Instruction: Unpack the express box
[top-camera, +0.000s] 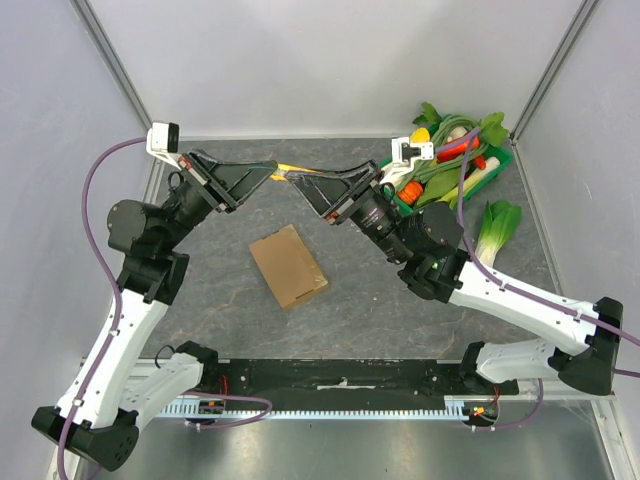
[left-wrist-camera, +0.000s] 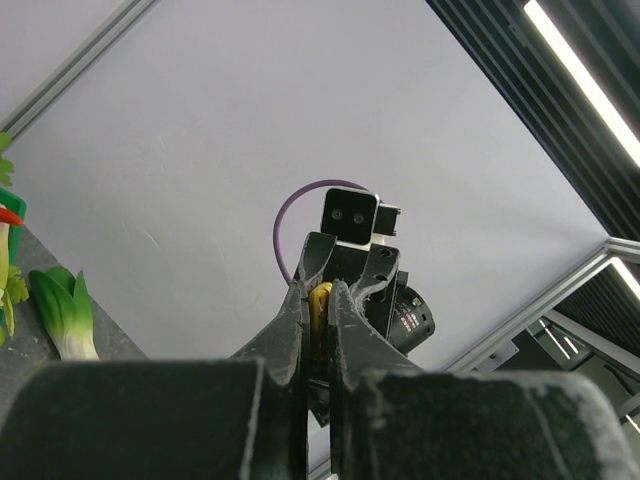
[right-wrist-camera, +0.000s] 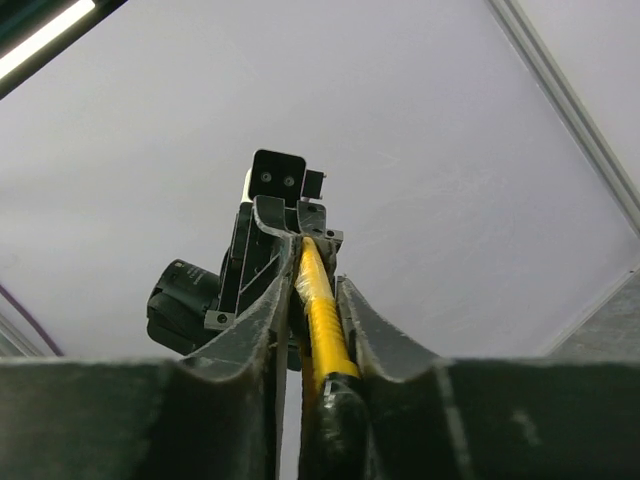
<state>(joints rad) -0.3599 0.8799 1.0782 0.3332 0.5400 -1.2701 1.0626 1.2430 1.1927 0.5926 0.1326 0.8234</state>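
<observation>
The express box (top-camera: 288, 265), a small flat plain brown carton, lies closed on the dark table, in front of and below both grippers. Above the table's far middle the two grippers meet tip to tip over a slim yellow cutter (top-camera: 291, 171) with a black end. My left gripper (top-camera: 270, 173) is shut on one end of the cutter (left-wrist-camera: 320, 305). My right gripper (top-camera: 297, 180) is shut on the yellow and black handle (right-wrist-camera: 322, 315), which sits between its fingers (right-wrist-camera: 275, 310). Neither gripper touches the box.
A green tray (top-camera: 505, 160) of toy vegetables stands at the back right. A bok choy (top-camera: 497, 228) lies on the table just in front of it. Grey walls with metal posts close in the back and both sides.
</observation>
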